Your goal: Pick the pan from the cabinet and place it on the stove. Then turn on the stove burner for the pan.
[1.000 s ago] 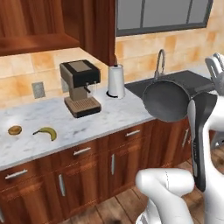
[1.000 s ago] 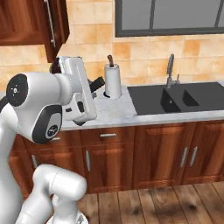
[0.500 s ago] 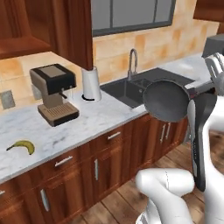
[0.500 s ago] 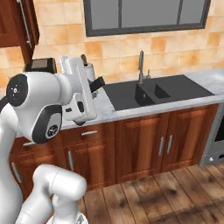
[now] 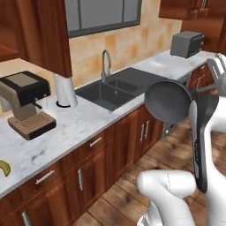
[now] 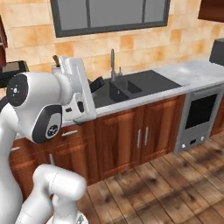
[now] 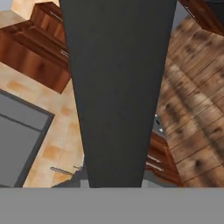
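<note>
The pan (image 5: 167, 101) hangs in the air in front of the counter, tipped on edge so its dark round bottom faces the left base camera. Its straight handle (image 5: 199, 89) runs right to my gripper (image 5: 212, 84), which is shut on it. In the hand view the dark handle (image 7: 116, 87) runs up the middle and hides the fingertips. In the right base view a dark bit of the pan (image 6: 97, 84) pokes out behind my arm. The reddish-brown wall cabinet (image 5: 46, 35) hangs at the upper left, far from the pan. The stove is out of view.
A marble counter (image 5: 88, 119) runs along the wall with a coffee machine (image 5: 26, 103), paper towel roll (image 5: 65, 89), banana (image 5: 4, 167), black sink (image 5: 119, 86) with tap, and a grey toaster (image 5: 187, 43). A steel oven front (image 6: 199, 118) stands right of the sink cabinets.
The whole picture has slid left: the base has turned to the right, bringing the sink to the middle and the toaster and oven front into view. The pan stays held as before.
</note>
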Tool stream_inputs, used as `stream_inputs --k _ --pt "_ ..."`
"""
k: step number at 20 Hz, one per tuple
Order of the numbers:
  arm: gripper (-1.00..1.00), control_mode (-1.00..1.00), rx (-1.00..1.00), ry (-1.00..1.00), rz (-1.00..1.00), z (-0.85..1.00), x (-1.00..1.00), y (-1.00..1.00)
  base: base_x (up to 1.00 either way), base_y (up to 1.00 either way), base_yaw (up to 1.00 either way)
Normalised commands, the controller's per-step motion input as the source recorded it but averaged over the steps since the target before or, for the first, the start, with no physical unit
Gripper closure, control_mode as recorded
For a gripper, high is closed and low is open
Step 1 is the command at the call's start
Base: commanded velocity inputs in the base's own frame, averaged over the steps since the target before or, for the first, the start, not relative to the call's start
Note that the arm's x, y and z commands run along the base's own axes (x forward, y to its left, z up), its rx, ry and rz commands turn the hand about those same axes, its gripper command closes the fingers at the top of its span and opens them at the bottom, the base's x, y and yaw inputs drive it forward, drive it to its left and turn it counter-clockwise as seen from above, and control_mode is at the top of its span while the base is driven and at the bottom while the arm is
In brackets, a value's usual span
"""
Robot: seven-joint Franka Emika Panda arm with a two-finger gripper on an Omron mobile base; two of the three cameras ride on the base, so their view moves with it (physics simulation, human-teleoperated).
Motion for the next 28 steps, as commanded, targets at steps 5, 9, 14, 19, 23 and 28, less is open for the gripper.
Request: stream_inputs --k 5,9,14,19,23,28 --pt "1.0 1.0 0.0 0.0 0.0 0.0 0.0 0.0 0.39 0.01 -0.37" --pt "1.0 1.0 0.0 0.0 0.0 0.0 0.0 0.0 0.45 0.07 -0.38" --pt "1.0 1.0 0.0 0.0 0.0 0.0 0.0 0.0 0.52 0.13 -0.39" --pt "1.0 1.0 0.0 0.0 0.0 0.0 0.0 0.0 0.53 -0.04 -0.36" --pt "1.0 1.0 0.0 0.0 0.0 0.0 0.0 0.0 0.45 -0.09 -0.36" --pt "1.0 1.0 0.0 0.0 0.0 0.0 0.0 0.0 0.4 -0.14 -0.35"
